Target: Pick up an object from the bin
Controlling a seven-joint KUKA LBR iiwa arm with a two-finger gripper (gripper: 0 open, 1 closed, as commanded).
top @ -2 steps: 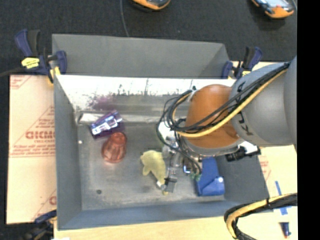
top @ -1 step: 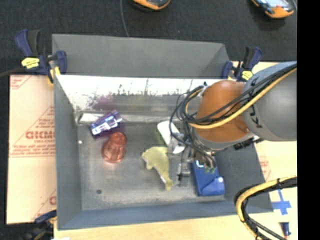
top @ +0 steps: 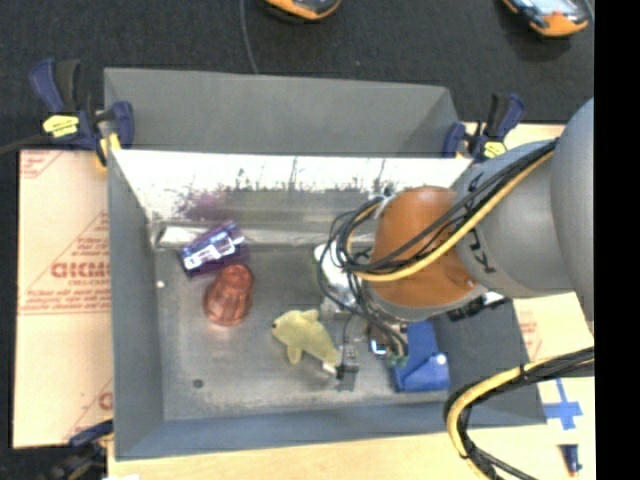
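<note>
Yellow floppy toy [top: 303, 334] lies at the lower middle of the frame, right beside the claw [top: 346, 366]. Nothing is lifted yet. I cannot tell if the claw is apart.

One camera only. Looks down on grey metal bin [top: 230, 378] from above, seemingly offset toward its near-right side, since far wall [top: 300, 173] and left wall [top: 130, 268] face it. Fairly close: bin spans most of view. Arm [top: 540, 228] enters from right.
</note>
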